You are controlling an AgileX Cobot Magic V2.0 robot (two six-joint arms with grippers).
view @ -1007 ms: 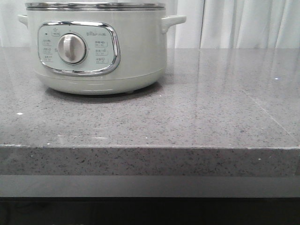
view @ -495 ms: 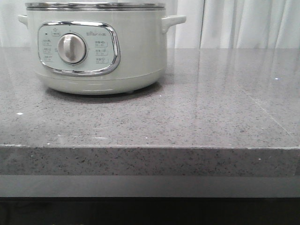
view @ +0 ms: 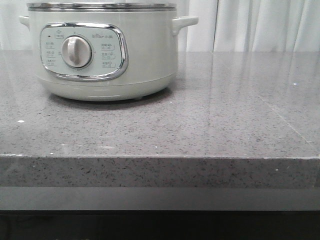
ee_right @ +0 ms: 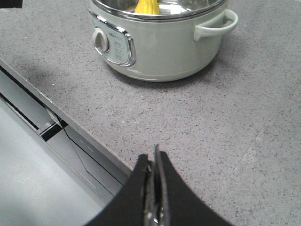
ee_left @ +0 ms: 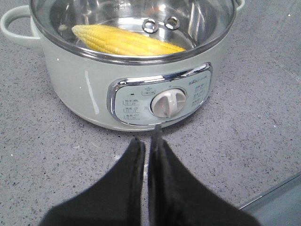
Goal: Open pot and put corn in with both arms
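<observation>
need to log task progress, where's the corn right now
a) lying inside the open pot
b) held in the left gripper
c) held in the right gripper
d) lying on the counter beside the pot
a: the left wrist view shows the corn lying inside the pot, which has no lid on, while the left gripper and right gripper are both shut and hold nothing.

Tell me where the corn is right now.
The corn lies inside the open pot, on its metal floor, seen in both wrist views; the front view hides it.
</observation>
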